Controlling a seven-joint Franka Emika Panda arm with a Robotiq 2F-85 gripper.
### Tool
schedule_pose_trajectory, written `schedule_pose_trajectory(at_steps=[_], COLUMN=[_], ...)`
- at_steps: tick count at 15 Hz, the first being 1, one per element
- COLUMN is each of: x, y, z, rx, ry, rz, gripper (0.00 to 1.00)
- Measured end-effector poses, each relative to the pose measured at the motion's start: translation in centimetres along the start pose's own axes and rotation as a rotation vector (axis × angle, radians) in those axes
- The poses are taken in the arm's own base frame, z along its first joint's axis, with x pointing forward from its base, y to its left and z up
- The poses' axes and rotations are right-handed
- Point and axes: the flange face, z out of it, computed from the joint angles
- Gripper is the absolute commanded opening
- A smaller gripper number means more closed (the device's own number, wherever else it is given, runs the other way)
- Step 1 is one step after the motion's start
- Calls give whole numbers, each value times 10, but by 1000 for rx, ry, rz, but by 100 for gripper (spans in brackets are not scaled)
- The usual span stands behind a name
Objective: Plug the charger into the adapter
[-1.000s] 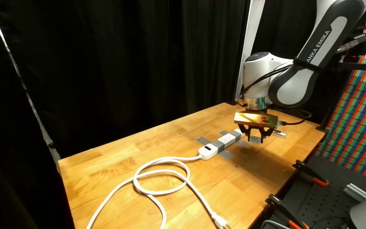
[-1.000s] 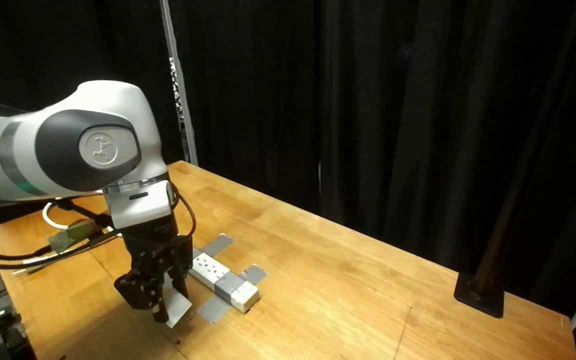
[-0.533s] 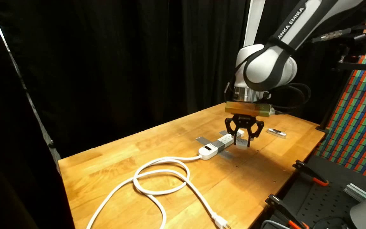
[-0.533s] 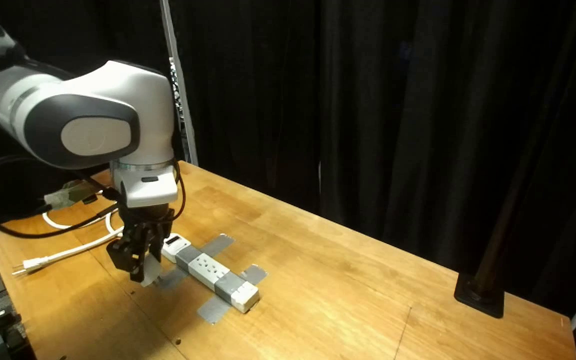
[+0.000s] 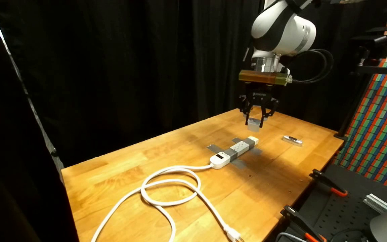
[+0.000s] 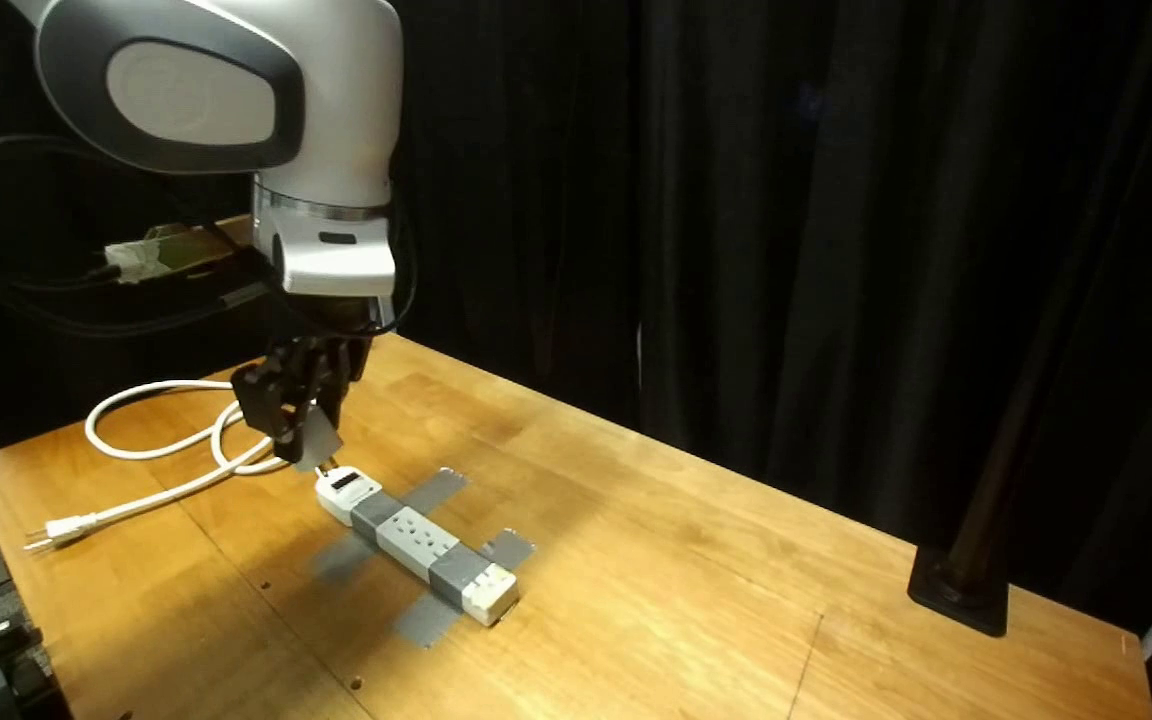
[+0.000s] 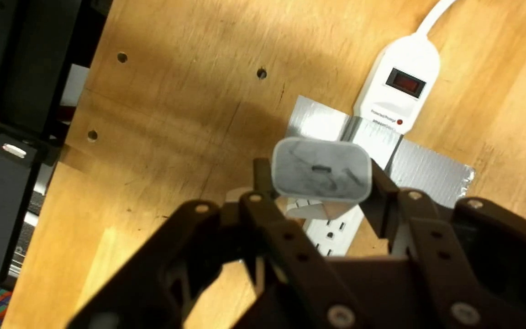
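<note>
The charger (image 7: 321,170) is in the air above the power strip (image 5: 240,147), touching no part of it. The gripper (image 5: 254,124) pinches the charger by two opposite sides. In an exterior view the charger tilts, its prongs (image 6: 332,464) directed downward.

Step in hand, as judged: carrying and aligning. Pick-up is complete; insertion is not yet begun.

The next move calls for centring the prongs over one of the outlets (image 6: 418,534) of the power strip, levelling the charger, then lowering it straight until seated. In the wrist view the charger appears out of square with the power strip; a small rotation is probably needed. A tilted entry could twist the charger in the grip.

Grey tape (image 6: 461,572) crosses the power strip onto the table (image 6: 696,600); it should steady the power strip under pressure. The white cable (image 5: 164,204) leaves one end of the power strip and lies looped.
</note>
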Motion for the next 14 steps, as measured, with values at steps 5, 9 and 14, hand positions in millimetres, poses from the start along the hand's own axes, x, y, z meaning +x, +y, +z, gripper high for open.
schedule_pose_trajectory(at_steps=[5,9,14], x=[-1,6,32], y=[1,-17,-50], z=[11,37,58], rx=[-25,-51,24], ry=[-25,-128,-231], rz=[1,32,82], gripper=[23,23,23])
